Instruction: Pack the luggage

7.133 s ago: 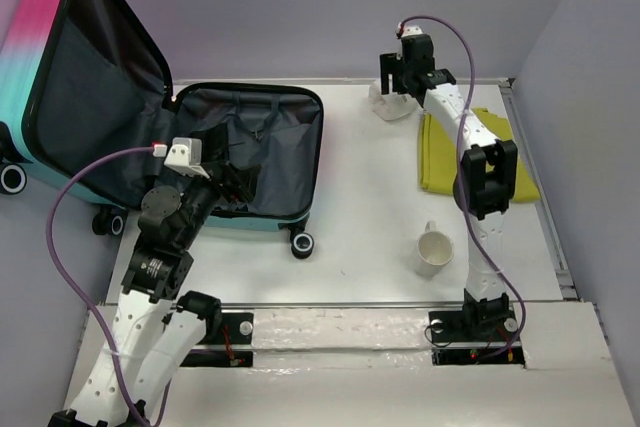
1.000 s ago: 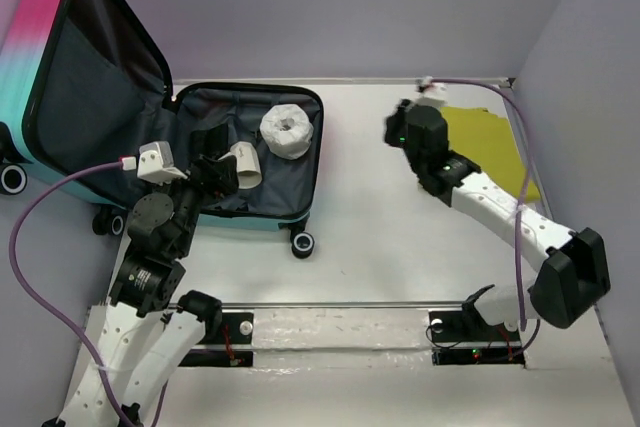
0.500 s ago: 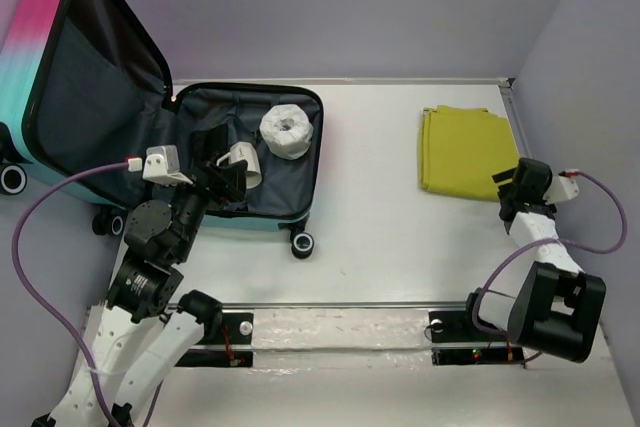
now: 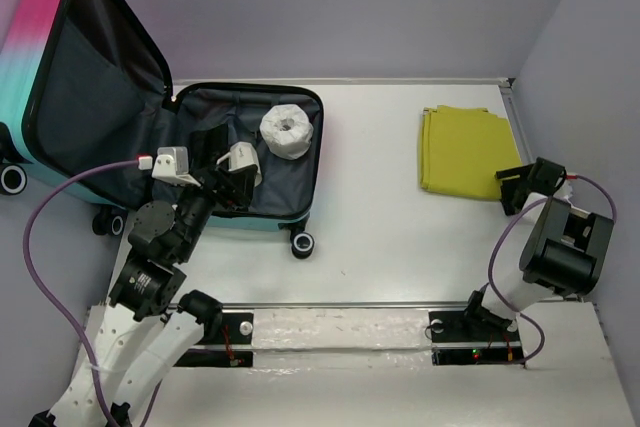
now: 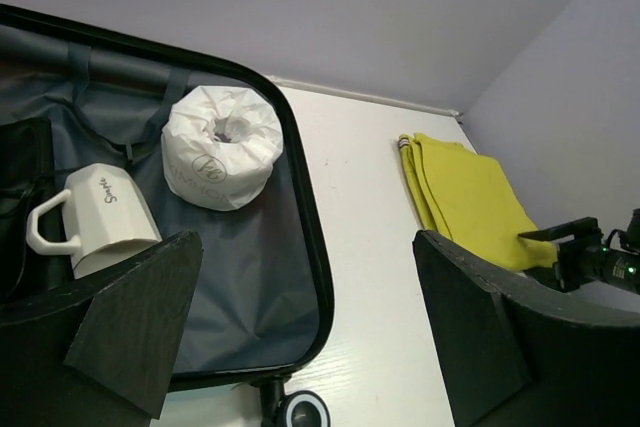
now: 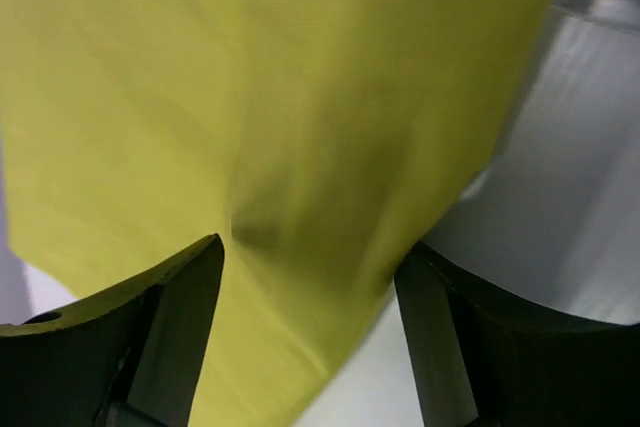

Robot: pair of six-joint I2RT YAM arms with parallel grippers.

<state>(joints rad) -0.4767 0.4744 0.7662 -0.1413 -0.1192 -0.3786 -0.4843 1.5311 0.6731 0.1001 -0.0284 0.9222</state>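
Observation:
The luggage [image 4: 280, 192] lies open at the left, its pink-to-teal lid [image 4: 35, 42] propped up. On the dark grey lining [image 5: 235, 267] rest a white mug [image 4: 241, 163] [image 5: 100, 222] and a wrapped white paper roll [image 4: 287, 132] [image 5: 220, 147]. My left gripper [image 4: 228, 185] [image 5: 307, 242] hovers open over the case's near part, empty. A folded yellow cloth [image 4: 466, 149] [image 5: 468, 197] [image 6: 250, 117] lies at the right. My right gripper [image 4: 516, 185] [image 6: 308, 252] is open at the cloth's near right corner, its fingers [image 6: 175, 317] straddling the fabric.
A metal rail [image 4: 535, 177] runs along the table's right edge beside the cloth. The right arm reaches down to the cloth near the right wall. The case's black wheel [image 4: 302, 243] [image 5: 302, 411] sticks out toward the table's middle.
The right arm swung from the back middle to the right side and down to the cloth's near corner, and its jaws began to close. The left gripper shifted slightly. The mug and roll now lie in the case.

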